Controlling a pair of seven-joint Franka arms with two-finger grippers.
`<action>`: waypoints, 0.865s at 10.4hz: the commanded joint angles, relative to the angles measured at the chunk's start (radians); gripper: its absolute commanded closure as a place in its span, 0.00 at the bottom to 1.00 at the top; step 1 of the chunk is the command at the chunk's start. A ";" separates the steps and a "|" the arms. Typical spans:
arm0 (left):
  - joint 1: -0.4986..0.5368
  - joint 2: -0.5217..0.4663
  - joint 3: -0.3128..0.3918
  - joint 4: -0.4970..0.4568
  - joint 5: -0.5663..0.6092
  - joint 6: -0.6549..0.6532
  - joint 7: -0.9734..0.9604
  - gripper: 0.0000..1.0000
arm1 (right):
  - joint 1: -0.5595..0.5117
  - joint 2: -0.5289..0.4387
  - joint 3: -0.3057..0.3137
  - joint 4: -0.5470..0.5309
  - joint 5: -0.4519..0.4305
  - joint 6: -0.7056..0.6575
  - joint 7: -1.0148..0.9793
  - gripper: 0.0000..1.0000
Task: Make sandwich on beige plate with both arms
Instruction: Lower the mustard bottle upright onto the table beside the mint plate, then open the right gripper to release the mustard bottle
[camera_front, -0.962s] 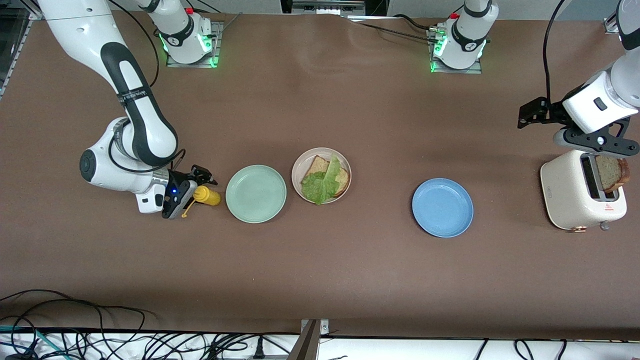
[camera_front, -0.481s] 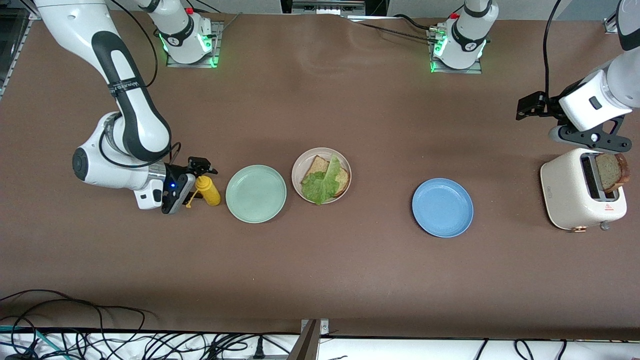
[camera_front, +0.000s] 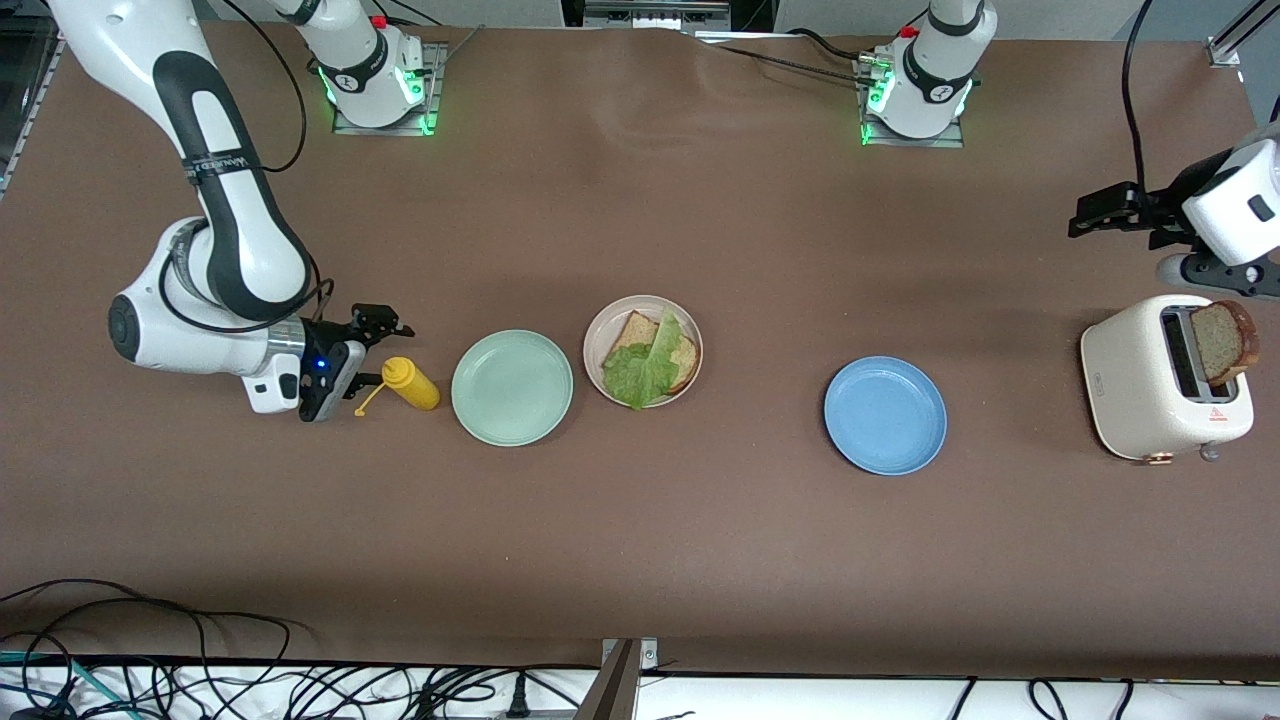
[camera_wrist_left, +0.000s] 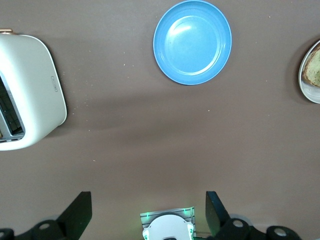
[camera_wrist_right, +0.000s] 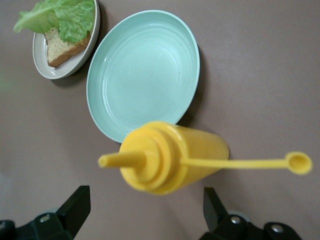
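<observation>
Right gripper (camera_front: 372, 347) is hanging wide open beside the yellow bottle (camera_front: 410, 384). Left gripper (camera_front: 1115, 212), also wide, is hovering near the toaster (camera_front: 1140, 395). Bread and lettuce (camera_front: 642, 368) are sitting on the beige plate (camera_front: 596, 340).

This looks like a robotics lab, not a kitchen. Two white arm bases (camera_front: 378, 75) with glowing green rings are bolted to metal plates on a table (camera_front: 640, 540) covered in plain brown sheeting, and a tangle of black cables (camera_front: 250, 680) runs along its camera-side edge. The toaster (camera_front: 1165, 378) and coloured plates (camera_front: 885, 415) seem to be props laid out in a row, though little shows past the table's edges.
</observation>
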 joint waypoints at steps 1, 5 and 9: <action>0.012 -0.009 -0.003 0.019 0.063 -0.011 -0.013 0.00 | -0.006 -0.054 -0.005 -0.012 -0.030 -0.058 0.025 0.00; 0.027 -0.043 -0.007 -0.058 0.064 0.154 -0.083 0.00 | 0.000 -0.100 0.001 0.104 -0.186 -0.237 0.283 0.00; 0.045 -0.040 -0.007 -0.102 0.141 0.312 -0.171 0.00 | 0.064 -0.104 0.065 0.221 -0.278 -0.294 0.759 0.00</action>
